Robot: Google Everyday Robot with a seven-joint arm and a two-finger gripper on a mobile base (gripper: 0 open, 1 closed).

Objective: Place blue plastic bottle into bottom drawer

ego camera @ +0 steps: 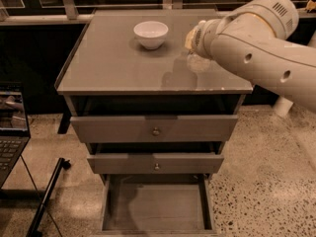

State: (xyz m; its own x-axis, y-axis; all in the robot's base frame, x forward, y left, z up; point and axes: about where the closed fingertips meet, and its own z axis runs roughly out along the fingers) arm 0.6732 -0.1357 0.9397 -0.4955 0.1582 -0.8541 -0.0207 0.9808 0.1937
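My gripper (194,46) hangs over the right front part of the cabinet top (118,68), at the end of my arm, which reaches in from the right. The blue plastic bottle (198,62) shows directly beneath it as a pale, clear, rounded shape just above or on the surface. Whether I have it clamped or merely hover over it I cannot tell, since my own wrist covers the contact. Its long axis seems to run up toward the gripper rather than along the top, though from here that is only my best reading. The relation that matters is this: the bottom drawer (158,209) lies far below and forward-left of the bottle, pulled well out past the two knobbed drawers (155,130) above it, its flat floor open from above. So I judge the bottle must travel out over the front edge and then straight down. That drawer holds nothing I can see. The white bowl (150,33) sits well apart to the left, and it looks empty too.
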